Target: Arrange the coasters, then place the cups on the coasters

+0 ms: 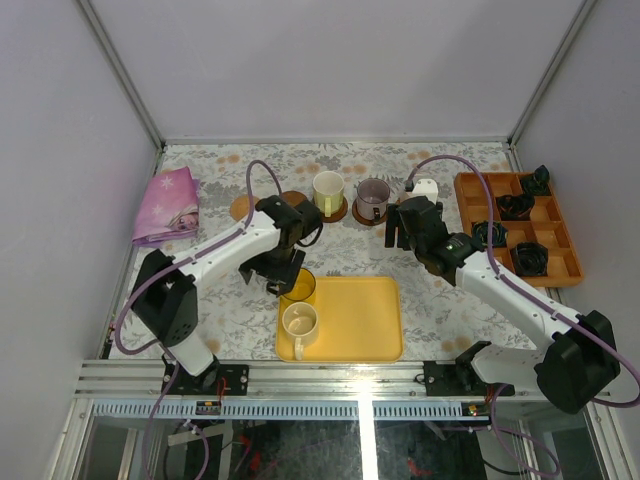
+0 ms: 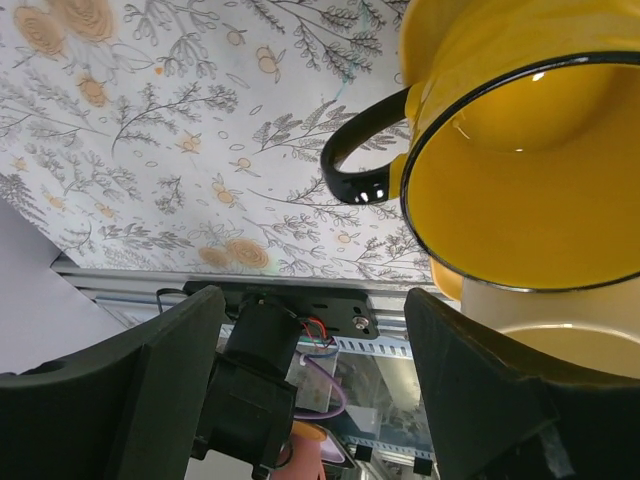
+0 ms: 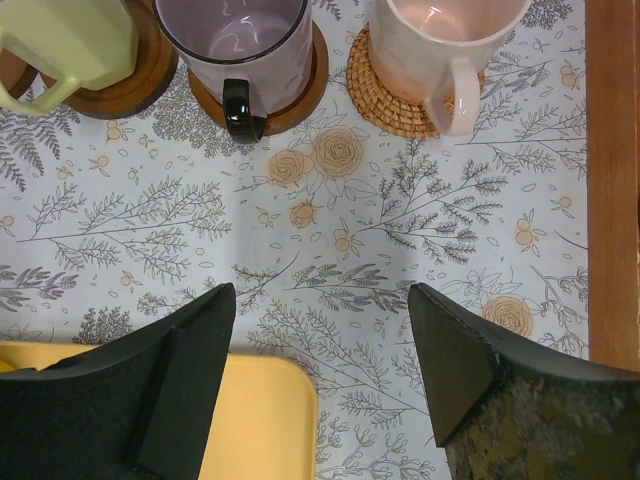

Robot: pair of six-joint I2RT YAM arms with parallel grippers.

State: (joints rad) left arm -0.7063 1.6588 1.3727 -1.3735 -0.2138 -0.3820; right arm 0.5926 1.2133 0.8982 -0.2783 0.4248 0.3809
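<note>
at far left we see a bare tan coaster (image 1: 241, 208); our left gripper (image 2: 315, 300) gapes wide, empty, beside the yellow cup (image 2: 520, 170), sitting with a cream cup (image 1: 299, 322) at the left edge of the yellow tray (image 1: 360, 320). rightward a pale cup (image 3: 60, 40), grey-purple cup (image 3: 235, 35) and pink cup (image 3: 440, 40) each stand on a coaster (image 3: 365, 85), our right gripper (image 3: 320, 295) spread wide, empty, before them

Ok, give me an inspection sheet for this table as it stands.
Surface: floral cloth, flat.
Job's things: cream cup, purple cup, pink cup each on a coaster; tan coaster bare; dark coaster partly behind the left arm; yellow cup and second cream cup at the yellow tray's left side.
Clutter: pink cloth; orange tray with black parts.
Hands: left hand open by the yellow cup; right hand open, holding nothing.
Cables: purple cables loop over both arms.
Surroundings: white walls, metal rail.
</note>
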